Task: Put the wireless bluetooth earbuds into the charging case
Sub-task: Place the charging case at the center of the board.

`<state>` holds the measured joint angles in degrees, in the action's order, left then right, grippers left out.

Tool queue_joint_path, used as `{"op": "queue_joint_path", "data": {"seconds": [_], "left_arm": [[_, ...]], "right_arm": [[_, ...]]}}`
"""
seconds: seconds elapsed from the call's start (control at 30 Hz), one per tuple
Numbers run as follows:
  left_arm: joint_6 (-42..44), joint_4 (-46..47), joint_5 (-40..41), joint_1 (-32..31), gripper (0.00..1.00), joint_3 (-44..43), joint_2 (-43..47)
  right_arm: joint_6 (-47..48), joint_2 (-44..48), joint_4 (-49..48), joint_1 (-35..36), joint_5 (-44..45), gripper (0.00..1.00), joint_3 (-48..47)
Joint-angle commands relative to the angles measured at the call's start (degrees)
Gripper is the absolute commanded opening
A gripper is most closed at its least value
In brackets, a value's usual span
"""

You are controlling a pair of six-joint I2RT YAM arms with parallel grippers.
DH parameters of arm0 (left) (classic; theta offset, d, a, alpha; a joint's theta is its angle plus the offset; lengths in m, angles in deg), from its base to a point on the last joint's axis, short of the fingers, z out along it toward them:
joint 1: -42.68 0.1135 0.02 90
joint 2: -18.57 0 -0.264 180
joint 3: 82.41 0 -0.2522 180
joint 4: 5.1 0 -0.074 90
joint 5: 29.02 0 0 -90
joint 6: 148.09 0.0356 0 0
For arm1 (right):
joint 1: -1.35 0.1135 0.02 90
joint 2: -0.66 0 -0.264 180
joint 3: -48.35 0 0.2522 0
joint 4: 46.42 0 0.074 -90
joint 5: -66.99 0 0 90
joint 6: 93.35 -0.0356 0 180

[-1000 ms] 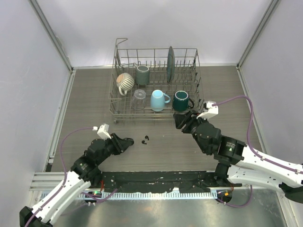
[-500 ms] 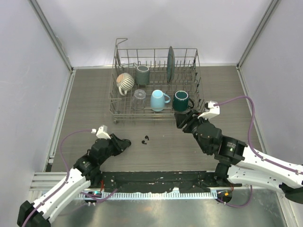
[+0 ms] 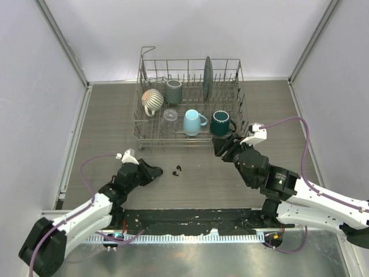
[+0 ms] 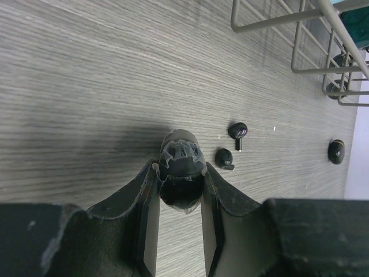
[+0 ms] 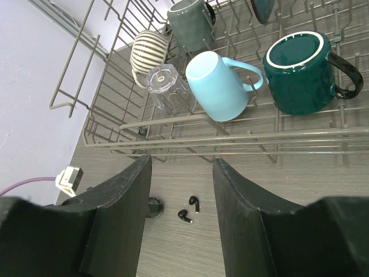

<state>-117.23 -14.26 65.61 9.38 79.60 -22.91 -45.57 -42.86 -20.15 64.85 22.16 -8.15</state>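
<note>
Left wrist: two black earbuds (image 4: 224, 157)

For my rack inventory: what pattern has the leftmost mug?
The leftmost mug is white with dark stripes; the right wrist view shows it best.

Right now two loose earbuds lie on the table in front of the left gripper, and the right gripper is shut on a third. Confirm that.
Wrong in one respect: the right gripper is open and empty, as the right wrist view shows. Two loose earbuds do lie on the table in front of the left gripper, itself shut on a small dark piece.
</note>
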Motion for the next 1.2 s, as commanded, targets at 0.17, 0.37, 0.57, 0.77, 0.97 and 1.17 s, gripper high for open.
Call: {"op": "queue_joint_path", "data": {"seconds": [0.17, 0.37, 0.57, 0.77, 0.97, 1.17], "left_arm": [[-1.51, 5.78, -7.0, 1.66, 0.38, -1.92, -11.09], [-0.55, -2.74, -3.5, 1.75, 0.62, -1.75, -4.5], [0.86, -14.68, -0.41, 1.92, 0.76, -2.8, 4.9], [3.15, -23.76, -0.84, 1.84, 0.99, -6.14, 10.62], [3.58, -30.34, 1.52, 1.92, 1.0, -11.84, 12.21], [9.28, -34.91, 5.65, 1.92, 1.0, -21.25, 13.61]], "right_arm": [[-1.55, 0.72, -0.47, -0.4, 1.94, 0.52, -1.29], [-1.91, 1.78, 2.51, -0.66, 4.49, 0.57, -1.91], [-1.38, 1.7, 4.53, -1.8, 5.81, 0.63, -2.87], [-4.0, -1.03, 14.1, -10.92, 3.18, 0.73, -6.73], [-7.79, -1.65, 21.49, -29.19, -9.21, 0.87, -7.36], [-11.83, -3.14, 31.76, -38.0, -10.97, 0.95, -8.76]]}}
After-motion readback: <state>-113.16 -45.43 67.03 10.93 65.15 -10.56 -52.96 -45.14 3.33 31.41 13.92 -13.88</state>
